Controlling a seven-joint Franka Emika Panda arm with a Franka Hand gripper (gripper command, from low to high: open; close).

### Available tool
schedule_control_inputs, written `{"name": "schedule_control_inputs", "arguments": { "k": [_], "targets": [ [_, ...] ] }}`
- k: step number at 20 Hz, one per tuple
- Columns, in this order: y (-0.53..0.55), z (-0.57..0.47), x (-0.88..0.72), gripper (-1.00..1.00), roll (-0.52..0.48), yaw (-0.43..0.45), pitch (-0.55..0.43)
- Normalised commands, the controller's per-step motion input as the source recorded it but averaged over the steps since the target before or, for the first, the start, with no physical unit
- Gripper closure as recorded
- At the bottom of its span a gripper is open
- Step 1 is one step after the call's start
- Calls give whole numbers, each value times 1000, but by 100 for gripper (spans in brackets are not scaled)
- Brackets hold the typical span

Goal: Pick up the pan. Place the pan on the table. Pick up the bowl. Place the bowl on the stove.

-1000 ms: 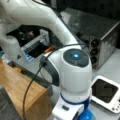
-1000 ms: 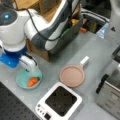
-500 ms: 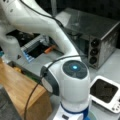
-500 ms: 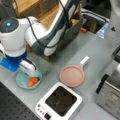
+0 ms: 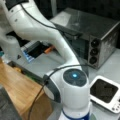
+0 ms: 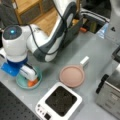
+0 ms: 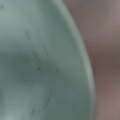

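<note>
The dusty-pink pan (image 6: pixel 72 75) lies flat on the grey table (image 6: pixel 100 52), its white stub handle pointing to a front view's upper right. The teal bowl (image 6: pixel 22 83) sits at a front view's left with an orange item (image 6: pixel 32 82) inside. My gripper (image 6: pixel 28 75) reaches down into the bowl, and the arm's wrist covers much of it. In the wrist view the bowl's inner wall (image 7: pixel 37 62) fills the frame close up. The white stove (image 6: pixel 60 102) (image 5: pixel 103 92) with its black top stands bare beside the pan.
A large steel toaster oven (image 5: pixel 95 37) (image 6: pixel 110 92) stands to the right of the stove. A light wooden counter (image 5: pixel 17 87) (image 6: pixel 27 7) lies behind the arm. The arm's bulky white links (image 6: pixel 55 37) hang over the table's middle.
The arm's wrist has sunk slightly toward the bowl. Pan, bowl and stove have not moved.
</note>
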Motion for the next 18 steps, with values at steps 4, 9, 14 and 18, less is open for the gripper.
{"name": "schedule_control_inputs", "arguments": {
  "k": [4, 9, 14, 18],
  "targets": [
    [-87, -66, 155, -100, 179, -52, -53],
    [-85, -33, 109, 100, 199, -38, -62],
    [-92, 37, 55, 100, 206, -31, -45],
    [-46, 71, -11, 100, 202, -48, -38]
  ]
}}
